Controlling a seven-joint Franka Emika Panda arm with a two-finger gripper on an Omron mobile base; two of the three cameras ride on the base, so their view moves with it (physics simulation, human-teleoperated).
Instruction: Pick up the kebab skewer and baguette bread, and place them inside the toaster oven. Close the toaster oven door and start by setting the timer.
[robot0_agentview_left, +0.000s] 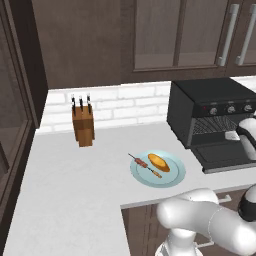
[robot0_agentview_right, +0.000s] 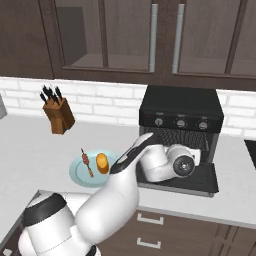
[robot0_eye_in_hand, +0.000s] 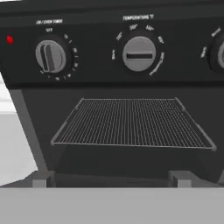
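Toaster oven: black, boxy, standing on the white table against the back wall toward the right end; three silver knobs in a row along its front panel, a small red light at the left of that panel. Toaster oven door: dropped fully down, lying flat toward the front edge of the table; cavity exposed, wire rack bare. Plate: pale blue, round, near the front edge of the table, just left of the oven. Kebab skewer: thin dark stick with reddish-brown and orange chunks, lying across the left part of the plate, one tip reaching past the rim. Baguette bread: stubby golden loaf, on the plate just right of the skewer, close beside it; contact between them cannot be made out. Knife block: wooden, dark handles upright, near the back wall, well left of the plate. End effector: over the lowered door, pointing into the oven mouth; whether its fingers are spread or together cannot be told, and nothing is seen in its hold. White brick backsplash and dark wooden wall cabinets behind and above.
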